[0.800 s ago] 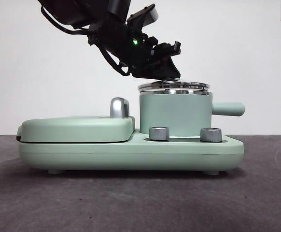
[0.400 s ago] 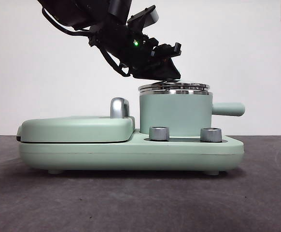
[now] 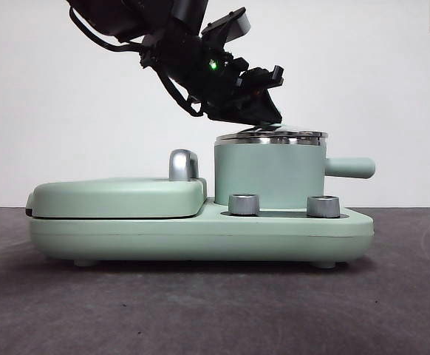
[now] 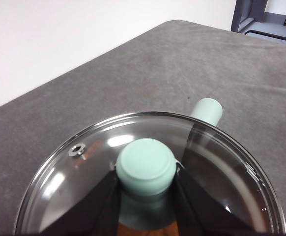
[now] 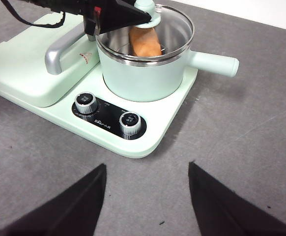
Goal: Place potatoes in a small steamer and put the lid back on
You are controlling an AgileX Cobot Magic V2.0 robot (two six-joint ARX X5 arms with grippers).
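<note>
I have the left claw (image 4: 145,184) over the pot (image 3: 268,174), its two jaws set close against either side of the green knob (image 4: 146,166) of the glass lid (image 4: 221,169). The jaws look closed on the knob, with the knob pinched between them. In the front view the same claw (image 3: 263,118) reaches down from the upper left, dark and angled, its tips right at the top of the lid (image 3: 272,135).

Below the claw, the lid sits flat on the pot's steel rim, level all round as far as I can see. Through the glass, directly under the claw, I can make out the potato (image 5: 144,41) inside the pot (image 5: 142,73), orange-brown and lying against the shiny inner wall. The pot's stubby handle (image 3: 350,167) points away from the claw to the far side.

The pot stands on a mint-green cooker base (image 3: 200,237), with two silver dials (image 3: 244,204) in front of it and a flat closed grill plate (image 3: 115,198) beside it.

My right claw (image 5: 147,179) hangs well back from the cooker, jaws spread wide, gripping nothing.
</note>
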